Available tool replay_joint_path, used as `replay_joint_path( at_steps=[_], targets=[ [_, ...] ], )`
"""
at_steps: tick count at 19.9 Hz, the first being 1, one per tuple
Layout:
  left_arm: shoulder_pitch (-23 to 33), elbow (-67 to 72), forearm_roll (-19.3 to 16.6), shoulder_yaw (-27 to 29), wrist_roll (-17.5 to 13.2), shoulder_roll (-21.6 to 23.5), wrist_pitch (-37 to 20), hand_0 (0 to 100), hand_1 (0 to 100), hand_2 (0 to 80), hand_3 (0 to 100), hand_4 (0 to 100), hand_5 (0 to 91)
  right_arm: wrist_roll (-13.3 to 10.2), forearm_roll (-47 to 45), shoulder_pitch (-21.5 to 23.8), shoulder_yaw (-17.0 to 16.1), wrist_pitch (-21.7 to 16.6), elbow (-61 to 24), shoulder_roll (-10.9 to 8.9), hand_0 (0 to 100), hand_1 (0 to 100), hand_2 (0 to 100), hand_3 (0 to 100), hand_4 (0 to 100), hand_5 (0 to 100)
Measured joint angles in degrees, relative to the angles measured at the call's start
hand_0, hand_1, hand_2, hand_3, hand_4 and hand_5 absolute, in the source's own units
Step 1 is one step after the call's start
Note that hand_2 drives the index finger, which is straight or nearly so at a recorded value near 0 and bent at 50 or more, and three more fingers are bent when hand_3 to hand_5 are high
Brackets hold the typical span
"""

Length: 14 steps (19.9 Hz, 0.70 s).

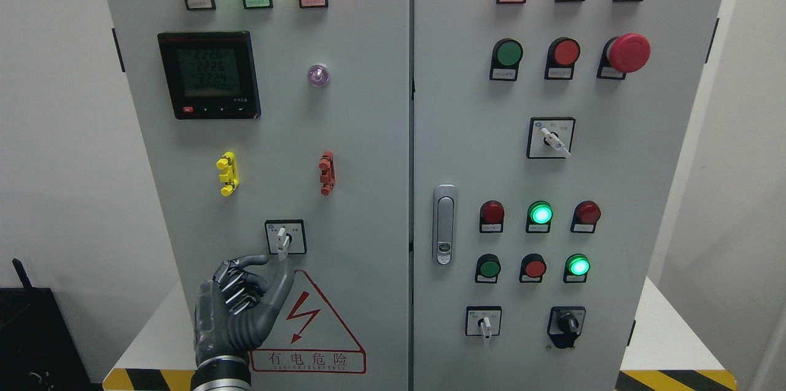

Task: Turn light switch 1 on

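A small rotary switch point(285, 237) with a white handle sits in a black-framed square low on the left cabinet door point(362, 133). Its handle points straight down. My left hand point(277, 265) comes up from the lower left and is just under the switch. The index finger point(255, 260) and thumb point(284, 290) reach up toward the handle's lower end, while the other fingers are curled. The thumb tip is very close to the handle; I cannot tell whether it touches. Nothing is held. The right hand is out of view.
Above the switch are a yellow terminal block point(227, 173), a red one point(327, 173), a digital meter point(209, 75) and three lit lamps. A red warning triangle point(307, 317) lies right of my hand. The right door point(614, 164) carries buttons, lamps, other rotary switches and a latch handle point(444, 225).
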Motion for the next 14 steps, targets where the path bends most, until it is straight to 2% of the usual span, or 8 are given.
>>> replay_joint_path(
  at_steps=[14],
  targets=[
    [-1.72,0.77,-0.06,0.09,-0.01,-0.22,1.59,13,71,51.8,88,94,87.8,0.0,0.0,0.0,0.0,0.0,0.0,0.0,31,0,0,0,0,0]
  ],
)
